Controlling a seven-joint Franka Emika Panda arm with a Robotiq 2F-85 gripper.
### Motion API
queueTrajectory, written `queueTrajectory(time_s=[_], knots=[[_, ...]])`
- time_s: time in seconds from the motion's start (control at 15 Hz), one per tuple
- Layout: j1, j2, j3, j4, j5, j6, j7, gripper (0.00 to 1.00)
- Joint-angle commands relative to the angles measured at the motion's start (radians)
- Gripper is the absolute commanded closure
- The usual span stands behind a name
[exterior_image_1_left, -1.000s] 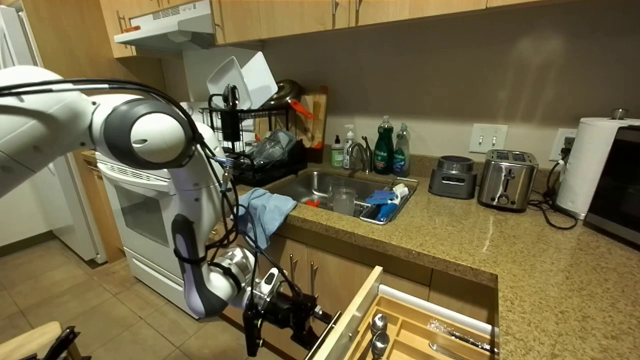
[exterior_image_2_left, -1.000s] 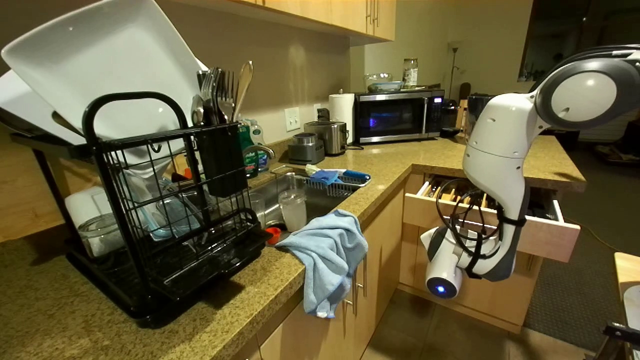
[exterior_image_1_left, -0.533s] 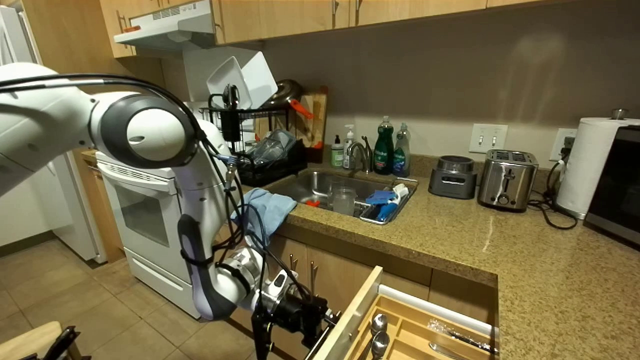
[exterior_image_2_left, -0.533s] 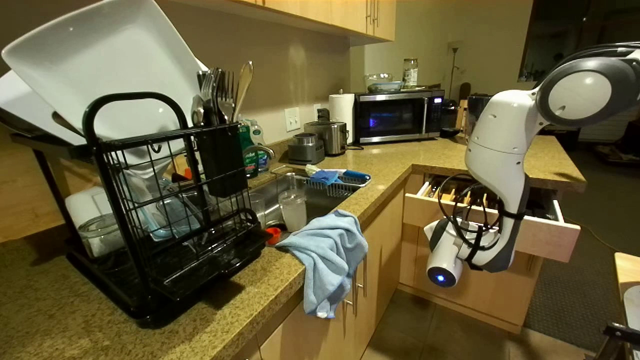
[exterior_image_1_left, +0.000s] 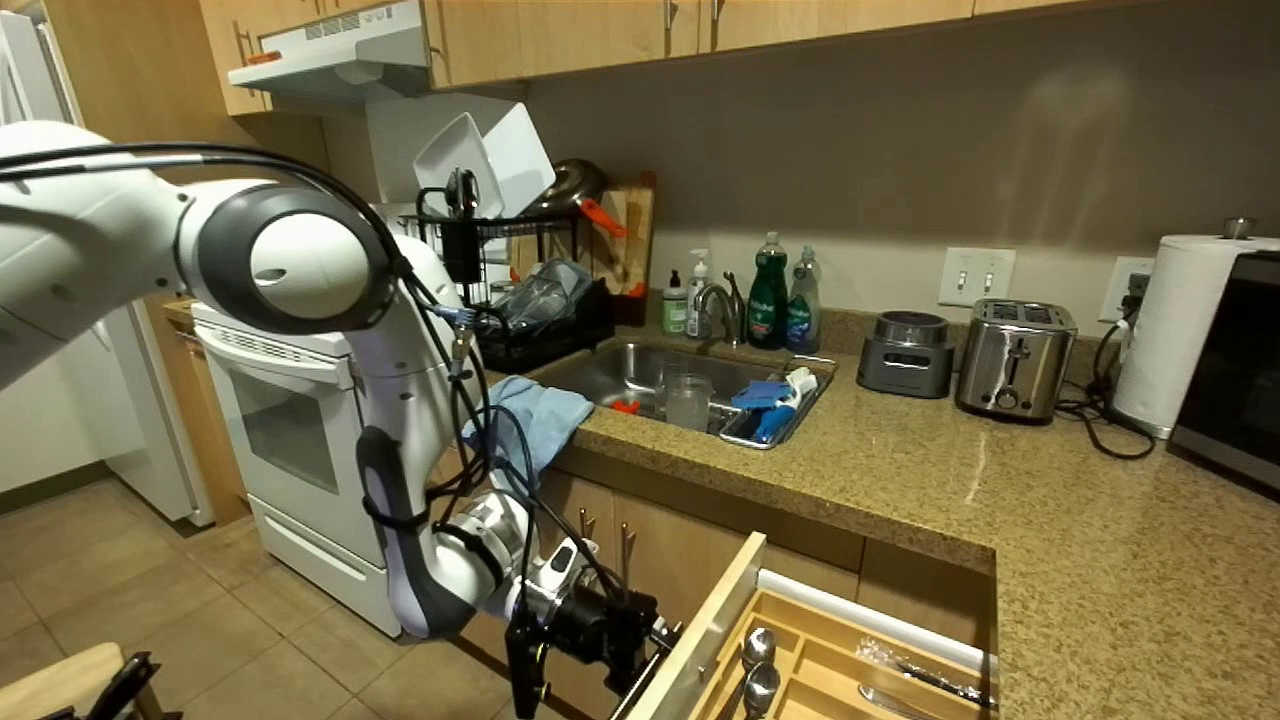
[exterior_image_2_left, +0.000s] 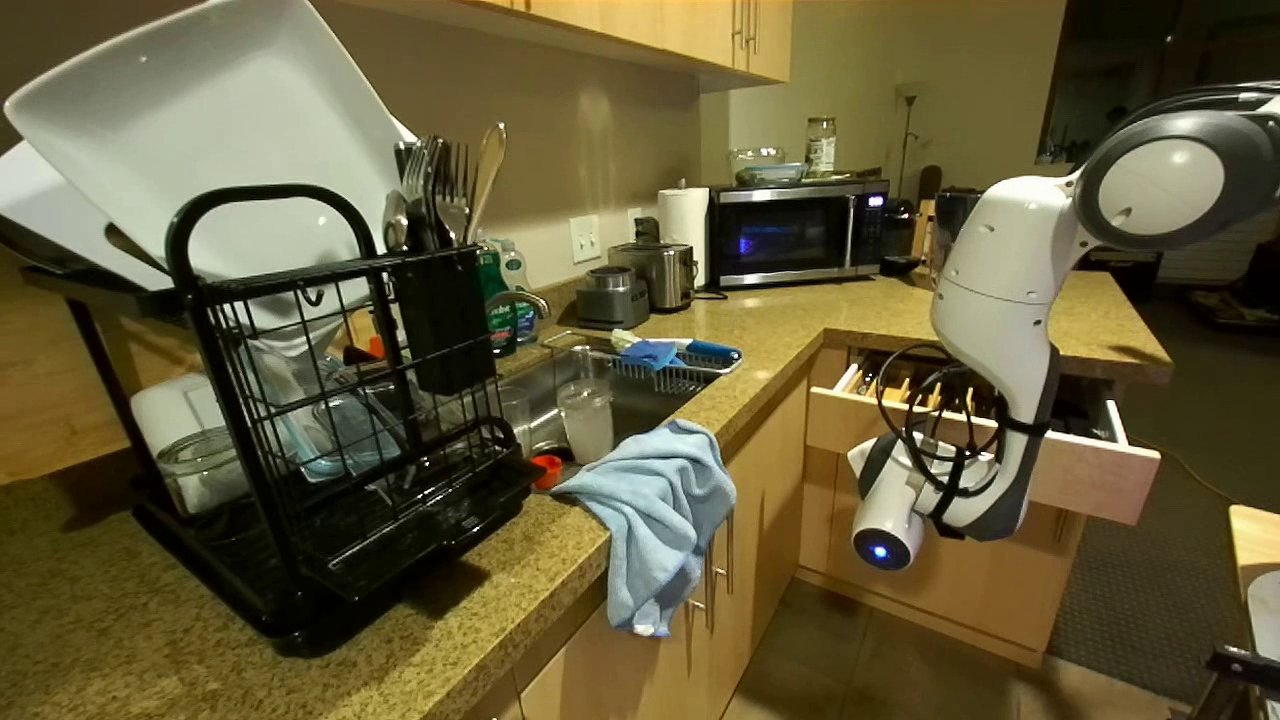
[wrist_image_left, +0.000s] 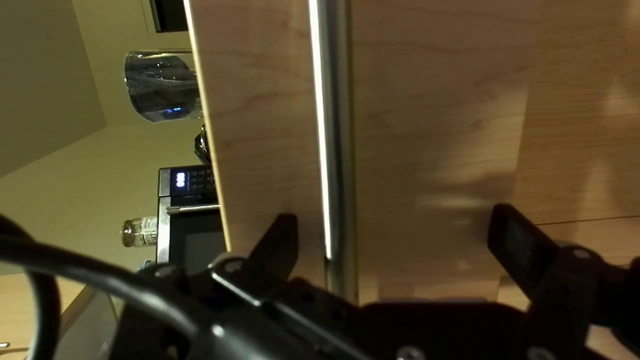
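Note:
My gripper (wrist_image_left: 393, 215) is open in the wrist view, its two black fingers wide apart. A long metal bar handle (wrist_image_left: 336, 150) on the pale wooden drawer front (wrist_image_left: 430, 125) runs between them, closer to the left finger; neither finger visibly presses on it. In an exterior view the gripper (exterior_image_1_left: 645, 662) is at the outer face of the open drawer (exterior_image_1_left: 728, 612). Inside the drawer, a wooden cutlery tray (exterior_image_1_left: 830, 655) holds spoons (exterior_image_1_left: 759, 648) and a plastic-wrapped item (exterior_image_1_left: 925, 675). In an exterior view the arm (exterior_image_2_left: 1000, 300) hides the gripper and part of the drawer (exterior_image_2_left: 1090, 470).
The granite counter (exterior_image_1_left: 880, 480) overhangs beside the drawer. A sink (exterior_image_1_left: 630, 370), a blue towel (exterior_image_2_left: 660, 510) over the counter edge and a black dish rack (exterior_image_2_left: 330, 560) lie along it. A toaster (exterior_image_1_left: 1015, 360) and a microwave (exterior_image_2_left: 795, 235) stand on the counter. Cables loop round the forearm.
The arm has moved toward the drawer and slightly up, bringing the gripper closer to the drawer front. In the last half second it has barely moved. The drawer stays where it was.

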Motion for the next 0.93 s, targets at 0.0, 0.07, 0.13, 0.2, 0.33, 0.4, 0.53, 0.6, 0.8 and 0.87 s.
queueTrajectory(time_s=[0.0,0.07,0.13,0.2,0.33,0.4,0.53,0.6,0.8,0.87], knots=[[-0.023,0.011,-0.003,0.012,-0.011,0.006,-0.056,0.00],[-0.023,0.018,-0.004,0.017,-0.010,0.002,-0.064,0.00],[-0.022,0.029,-0.005,0.027,-0.009,-0.002,-0.073,0.00],[-0.020,0.040,-0.006,0.036,-0.005,-0.011,-0.081,0.00],[-0.018,0.070,-0.008,0.062,-0.001,-0.024,-0.100,0.00],[-0.019,0.089,-0.010,0.078,0.000,-0.029,-0.112,0.00],[-0.018,0.120,-0.012,0.107,0.001,-0.054,-0.131,0.00],[-0.018,0.133,-0.013,0.121,0.001,-0.067,-0.138,0.00],[-0.021,0.173,-0.019,0.161,0.001,-0.101,-0.162,0.00],[-0.022,0.183,-0.022,0.174,0.000,-0.110,-0.165,0.00]])
